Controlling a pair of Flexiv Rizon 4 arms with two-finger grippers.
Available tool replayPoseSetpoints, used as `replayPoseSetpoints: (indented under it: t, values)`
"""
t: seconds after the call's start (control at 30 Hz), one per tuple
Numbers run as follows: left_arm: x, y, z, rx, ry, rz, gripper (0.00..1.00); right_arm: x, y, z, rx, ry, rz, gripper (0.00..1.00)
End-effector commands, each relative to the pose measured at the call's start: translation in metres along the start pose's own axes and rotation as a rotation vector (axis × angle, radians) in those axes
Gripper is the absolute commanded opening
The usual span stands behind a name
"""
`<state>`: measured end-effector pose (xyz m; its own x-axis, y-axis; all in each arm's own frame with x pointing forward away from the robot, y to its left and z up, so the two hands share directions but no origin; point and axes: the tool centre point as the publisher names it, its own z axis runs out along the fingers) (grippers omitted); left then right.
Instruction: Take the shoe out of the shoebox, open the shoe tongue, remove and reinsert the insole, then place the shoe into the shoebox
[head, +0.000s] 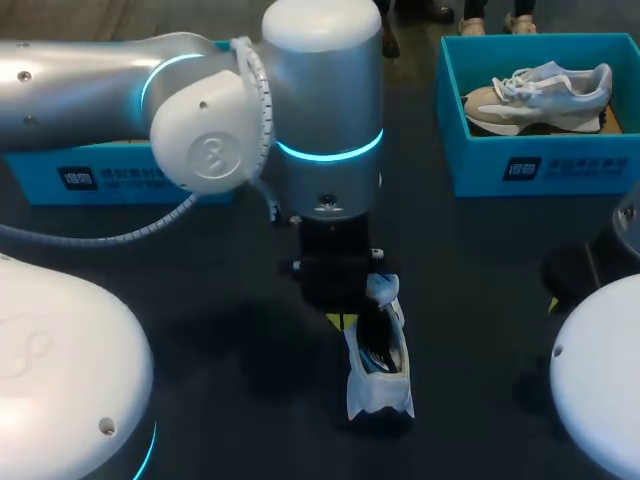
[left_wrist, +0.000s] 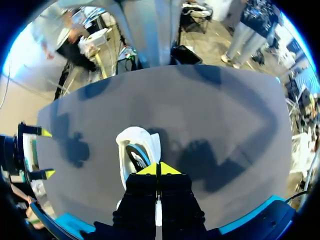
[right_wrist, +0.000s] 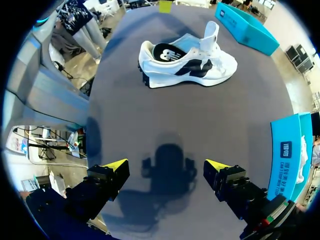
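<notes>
Two shoes: white shoe (head: 380, 360) out on the bench (head: 200, 300), standing on its sole with the tongue up; grey shoe (head: 535, 95) inside the open shoebox (head: 540, 165) at the far right. Two blue boxes, counting the second blue box (head: 110, 175) far left. Left gripper (left_wrist: 159, 169): fingers pressed together at the white shoe's opening, nothing is pinched. Right gripper (right_wrist: 167, 170): spread wide over bare dark bench, well apart from the white shoe.

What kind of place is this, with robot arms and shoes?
Most likely a robot test lab, not a shop. The left gripper and right gripper, both yellow-tipped, are over a dark table. A white shoe stands on it, and an open blue shoebox farther back holds a second shoe.
</notes>
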<state>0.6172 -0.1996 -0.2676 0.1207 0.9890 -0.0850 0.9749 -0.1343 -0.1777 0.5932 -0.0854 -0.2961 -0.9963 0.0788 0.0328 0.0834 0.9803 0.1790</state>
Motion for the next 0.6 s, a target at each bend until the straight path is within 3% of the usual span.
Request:
replayPoseSetpoints:
  t: [0.03, 0.3, 0.6]
  values:
    - [-0.009, 0.008, 0.012, 0.019, 0.016, 0.036, 0.00, 0.003, -0.001, -0.001, -0.001, -0.006, 0.000, 1.00]
    - [-0.030, 0.011, 0.027, 0.039, 0.090, 0.130, 0.00, 0.003, -0.001, -0.001, -0.001, -0.006, 0.000, 1.00]
    - [-0.037, 0.024, 0.047, 0.076, 0.140, 0.189, 0.00, 0.003, -0.001, -0.001, -0.001, -0.006, 0.000, 1.00]
